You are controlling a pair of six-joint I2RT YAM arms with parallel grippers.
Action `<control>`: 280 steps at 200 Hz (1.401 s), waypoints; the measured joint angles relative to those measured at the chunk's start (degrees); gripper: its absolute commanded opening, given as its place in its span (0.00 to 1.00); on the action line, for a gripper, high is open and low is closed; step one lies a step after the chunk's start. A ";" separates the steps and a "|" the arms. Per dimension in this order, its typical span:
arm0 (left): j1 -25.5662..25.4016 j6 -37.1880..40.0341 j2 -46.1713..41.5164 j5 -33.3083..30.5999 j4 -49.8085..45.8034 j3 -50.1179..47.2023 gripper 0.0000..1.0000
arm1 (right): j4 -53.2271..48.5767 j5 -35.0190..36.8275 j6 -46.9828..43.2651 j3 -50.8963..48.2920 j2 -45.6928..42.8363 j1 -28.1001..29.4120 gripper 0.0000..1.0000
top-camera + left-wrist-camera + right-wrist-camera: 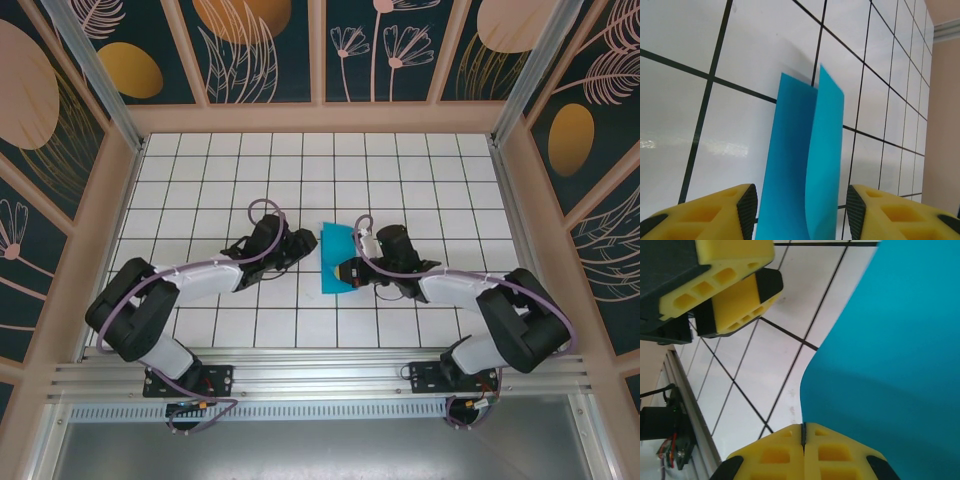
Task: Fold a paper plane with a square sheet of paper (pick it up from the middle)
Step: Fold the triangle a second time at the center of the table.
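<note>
Mid-table, paper sits between the two gripper tips, about two tile rows in from the near edge. Teal, already creased narrower than square.

Left wrist view: paper shows two long panels meeting at a lengthwise crease. The right panel is lighter and curls up off the tiles. Far ends are uneven, with the right corner reaching further out.

Right wrist view: paper bows upward. Its curved edge runs straight down into the seam of the right gripper.

Right gripper: yellow fingers pressed flat together, no gap, pinching the paper's edge. From above, right gripper is at the paper's near-right corner, over the sheet.

Left gripper: jaws roughly half apart, paper's near end lying beyond the pads. There is a visible gap to the right pad. The left pad is just beside the paper edge, and I can't tell if it touches. No clamp here.

From above, left gripper is at the paper's left edge, facing the right one. Its fingers also show in the right wrist view, apart from the paper.

Table: white tiles, black grid lines.
</note>
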 measured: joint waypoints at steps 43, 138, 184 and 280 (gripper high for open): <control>0.00 0.00 -3.19 -1.84 -2.40 -0.13 0.50 | 0.66 7.39 7.65 0.02 0.13 5.49 0.00; 0.00 -0.42 -8.50 0.87 -1.55 -8.37 0.30 | 2.73 17.73 17.33 0.61 2.67 11.74 0.00; -1.57 -0.24 -6.62 4.55 0.39 -8.48 0.21 | 2.78 17.68 17.40 0.59 3.78 11.52 0.00; -3.82 -0.20 0.74 7.23 1.92 -7.21 0.08 | 3.45 17.66 17.68 -2.95 3.76 9.55 0.00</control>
